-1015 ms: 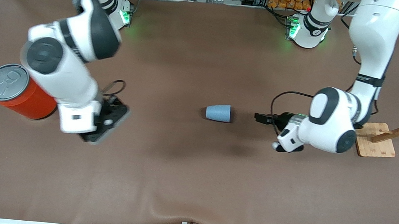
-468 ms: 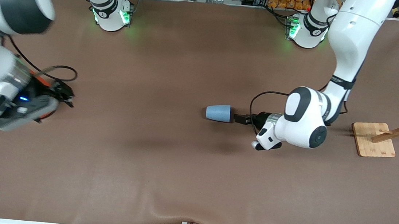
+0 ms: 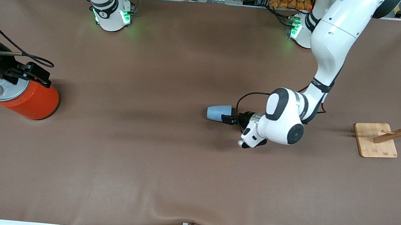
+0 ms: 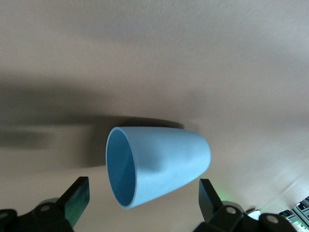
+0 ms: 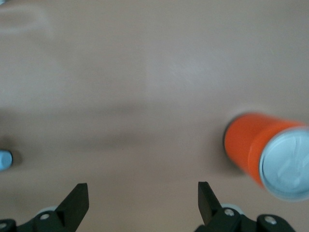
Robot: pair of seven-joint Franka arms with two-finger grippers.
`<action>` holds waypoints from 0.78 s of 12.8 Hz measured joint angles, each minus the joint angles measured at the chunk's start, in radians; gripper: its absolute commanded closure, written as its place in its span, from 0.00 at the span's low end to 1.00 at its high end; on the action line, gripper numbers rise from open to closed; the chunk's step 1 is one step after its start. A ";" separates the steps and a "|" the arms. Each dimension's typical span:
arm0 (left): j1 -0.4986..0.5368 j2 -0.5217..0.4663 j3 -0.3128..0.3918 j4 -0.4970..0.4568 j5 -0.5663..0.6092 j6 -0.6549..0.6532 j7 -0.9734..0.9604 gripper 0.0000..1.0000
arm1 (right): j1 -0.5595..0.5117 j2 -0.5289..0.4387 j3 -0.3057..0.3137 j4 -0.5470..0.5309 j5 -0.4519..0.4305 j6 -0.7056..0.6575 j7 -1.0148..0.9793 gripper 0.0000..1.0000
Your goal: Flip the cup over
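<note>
The light-blue cup (image 3: 218,113) lies on its side on the brown table, mouth toward the left arm's end. In the left wrist view the cup (image 4: 164,162) shows its darker blue inside. My left gripper (image 3: 227,119) is open at the cup's mouth end. In the left wrist view the left gripper (image 4: 142,203) has a finger on each side of the cup's rim, with gaps showing. My right gripper (image 3: 36,74) is open and empty over the orange can (image 3: 37,102). In the right wrist view the right gripper (image 5: 142,195) holds nothing, and the cup (image 5: 4,159) shows small at the frame's edge.
The orange can (image 5: 246,145) with a grey pull-tab lid stands at the right arm's end of the table. A wooden rack on a square base (image 3: 376,141) stands at the left arm's end.
My left gripper has moved along the table to the cup, and its fingers now flank the mouth end. My right arm has swung away to its end of the table, over the orange can.
</note>
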 measured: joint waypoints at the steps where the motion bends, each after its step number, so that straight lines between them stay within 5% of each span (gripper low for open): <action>1: -0.008 0.006 0.000 -0.001 0.000 0.007 -0.010 0.00 | 0.000 -0.038 -0.016 -0.042 0.000 0.000 0.028 0.00; 3: -0.029 0.016 0.000 -0.002 0.000 0.038 -0.026 0.00 | -0.001 -0.122 -0.039 -0.135 0.002 0.005 0.054 0.00; 4: -0.042 0.022 0.000 -0.003 0.000 0.060 -0.036 0.16 | -0.001 -0.174 -0.044 -0.197 0.003 0.025 0.068 0.00; 5: -0.054 0.028 0.000 -0.004 0.000 0.080 -0.046 0.51 | -0.001 -0.225 -0.047 -0.266 0.004 0.060 0.075 0.00; 7: -0.066 0.035 0.000 -0.003 -0.001 0.104 -0.058 0.99 | -0.001 -0.304 -0.062 -0.367 0.004 0.126 0.079 0.00; 10: -0.063 0.034 0.010 0.012 0.005 0.109 -0.057 1.00 | -0.001 -0.302 -0.088 -0.315 0.003 0.105 0.079 0.00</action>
